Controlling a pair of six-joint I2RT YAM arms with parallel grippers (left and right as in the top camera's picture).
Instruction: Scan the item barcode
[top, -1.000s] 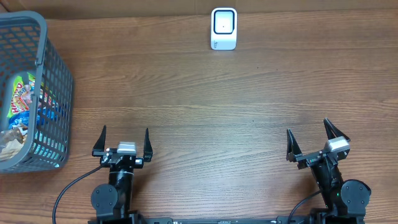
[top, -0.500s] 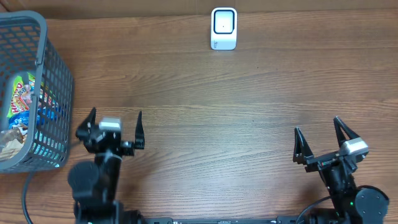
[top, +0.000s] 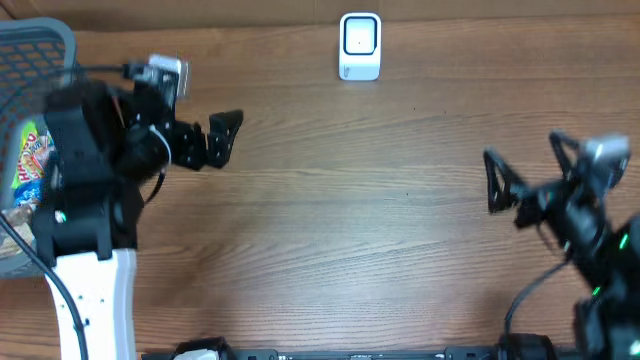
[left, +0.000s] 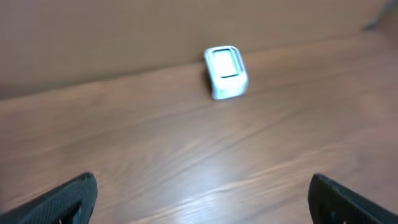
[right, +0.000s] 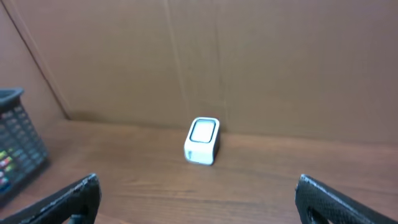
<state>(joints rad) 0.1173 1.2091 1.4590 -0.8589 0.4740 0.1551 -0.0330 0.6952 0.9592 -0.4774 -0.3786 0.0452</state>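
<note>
Overhead shows both my arms up off their low rest poses of a second ago: my left gripper (top: 215, 140) has swung forward beside the grey basket (top: 50, 35), and my right gripper (top: 522, 165) has lifted on its own side. Both pairs of jaws stand wide apart, holding nothing. The snack packets (top: 30, 160) to be scanned lie in the basket, well apart from the white scanner (top: 360, 45) at the table's (top: 350, 220) far edge. I judge the pick has only begun.
</note>
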